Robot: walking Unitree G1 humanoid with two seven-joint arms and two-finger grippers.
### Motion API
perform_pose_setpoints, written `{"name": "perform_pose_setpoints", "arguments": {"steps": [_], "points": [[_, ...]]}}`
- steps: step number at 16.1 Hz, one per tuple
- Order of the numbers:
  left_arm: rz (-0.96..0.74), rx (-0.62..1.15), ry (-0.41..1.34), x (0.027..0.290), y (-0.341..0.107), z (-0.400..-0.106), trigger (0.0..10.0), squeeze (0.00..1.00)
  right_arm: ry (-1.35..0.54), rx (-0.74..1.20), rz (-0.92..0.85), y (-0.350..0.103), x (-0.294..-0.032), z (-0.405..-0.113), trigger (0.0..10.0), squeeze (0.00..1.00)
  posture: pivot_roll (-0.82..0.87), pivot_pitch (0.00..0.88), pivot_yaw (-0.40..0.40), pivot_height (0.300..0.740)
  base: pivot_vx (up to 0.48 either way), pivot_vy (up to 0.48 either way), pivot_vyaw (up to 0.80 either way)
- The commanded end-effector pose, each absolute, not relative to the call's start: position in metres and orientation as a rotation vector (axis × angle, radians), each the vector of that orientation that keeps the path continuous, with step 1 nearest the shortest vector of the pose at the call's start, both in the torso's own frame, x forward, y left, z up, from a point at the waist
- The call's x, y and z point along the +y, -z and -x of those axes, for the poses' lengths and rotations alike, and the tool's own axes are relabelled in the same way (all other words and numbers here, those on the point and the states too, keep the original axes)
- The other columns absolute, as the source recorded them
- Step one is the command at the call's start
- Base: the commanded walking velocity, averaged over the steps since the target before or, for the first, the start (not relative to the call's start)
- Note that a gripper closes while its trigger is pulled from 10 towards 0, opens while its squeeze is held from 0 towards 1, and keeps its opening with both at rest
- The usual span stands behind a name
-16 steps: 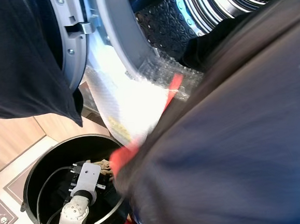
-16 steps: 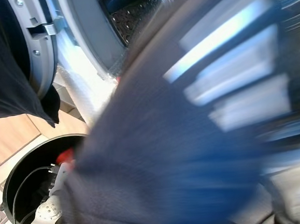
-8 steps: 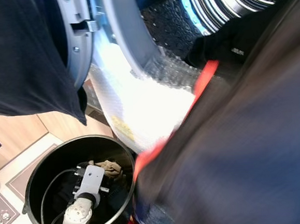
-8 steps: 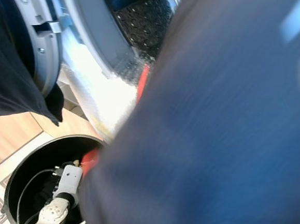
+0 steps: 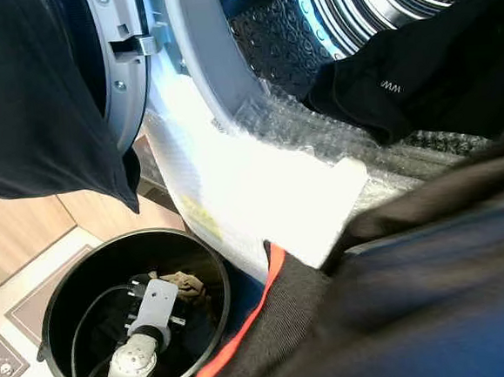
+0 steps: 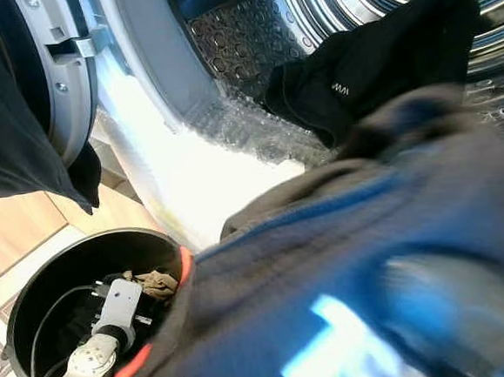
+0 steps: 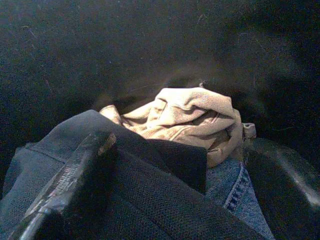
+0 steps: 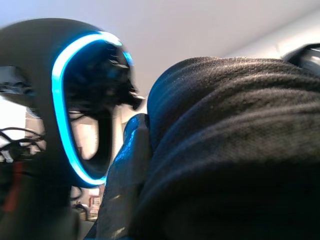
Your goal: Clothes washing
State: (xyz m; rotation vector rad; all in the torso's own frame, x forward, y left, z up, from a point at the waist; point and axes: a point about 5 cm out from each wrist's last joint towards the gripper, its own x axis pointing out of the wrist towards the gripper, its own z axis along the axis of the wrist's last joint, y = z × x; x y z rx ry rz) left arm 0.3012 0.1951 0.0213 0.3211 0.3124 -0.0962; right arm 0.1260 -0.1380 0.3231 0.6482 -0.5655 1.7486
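Pale floor [image 5: 15, 290] carries round black basket [image 5: 55, 296], just beside washer front. Basket holds 1 tan garment [image 7: 187, 117], jeans [image 7: 235, 187], dark knit cloth [image 7: 130, 185].

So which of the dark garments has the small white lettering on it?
The black garment draped over the drum's lip. The big dark one with red trim shows none, nor the one hanging on the door.

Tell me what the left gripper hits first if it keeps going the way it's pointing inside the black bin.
Probably the dark garment right under the left gripper, which already looks pressed against it. Just beyond lie the beige cloth and a bit of denim, then the bin wall. Depth is unclear.
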Motion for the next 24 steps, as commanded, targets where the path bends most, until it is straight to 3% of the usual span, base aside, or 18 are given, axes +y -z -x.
{"name": "perform_pose_setpoints", "arguments": {"steps": [1, 3, 5, 6, 11, 14, 18, 24], "points": [[-0.334, 0.375, 0.125, 0.193, -0.008, -0.291, 10.0, 0.0, -1.804, -0.584, -0.623, -0.327, -0.136, -0.113, 0.0, 0.0, -0.06, 0.108, 0.002, 0.74, 0.0, 0.0, 0.0], [-0.333, 0.375, 0.136, 0.189, -0.008, -0.292, 10.0, 0.0, -1.785, -0.615, -0.684, -0.334, -0.137, -0.112, 0.0, 0.0, -0.07, 0.107, 0.001, 0.74, 0.0, 0.0, 0.0], [-0.331, 0.375, 0.135, 0.188, -0.008, -0.293, 10.0, 0.0, -1.581, -0.735, -0.813, -0.346, -0.154, -0.132, 0.0, 0.0, -0.07, 0.104, 0.001, 0.74, 0.0, 0.0, 0.0], [-0.329, 0.375, 0.134, 0.186, -0.008, -0.294, 10.0, 0.0, -1.393, -0.727, -0.847, -0.349, -0.154, -0.158, 0.0, 0.0, -0.07, 0.101, 0.0, 0.74, 0.0, 0.0, 0.0], [-0.32, 0.363, 0.117, 0.187, -0.011, -0.297, 10.0, 0.0, -1.35, -0.725, -0.915, -0.365, -0.133, -0.163, 0.0, 0.0, -0.05, 0.098, -0.01, 0.74, 0.0, 0.0, 0.0], [-0.318, 0.372, 0.114, 0.189, -0.009, -0.295, 10.0, 0.0, -1.27, -0.757, -0.742, -0.382, -0.119, -0.163, 0.0, 0.0, -0.05, 0.106, -0.013, 0.74, 0.0, 0.0, 0.0], [-0.312, 0.371, 0.117, 0.188, -0.009, -0.295, 10.0, 0.0, -1.124, -0.677, -0.495, -0.36, -0.11, -0.172, 0.0, 0.0, -0.05, 0.108, -0.013, 0.74, 0.0, 0.0, 0.0], [-0.296, 0.371, 0.111, 0.184, -0.008, -0.294, 10.0, 0.0, -1.134, -0.694, -0.572, -0.364, -0.098, -0.195, 0.0, 0.0, -0.03, 0.109, -0.021, 0.74, 0.0, 0.0, 0.0]]}}
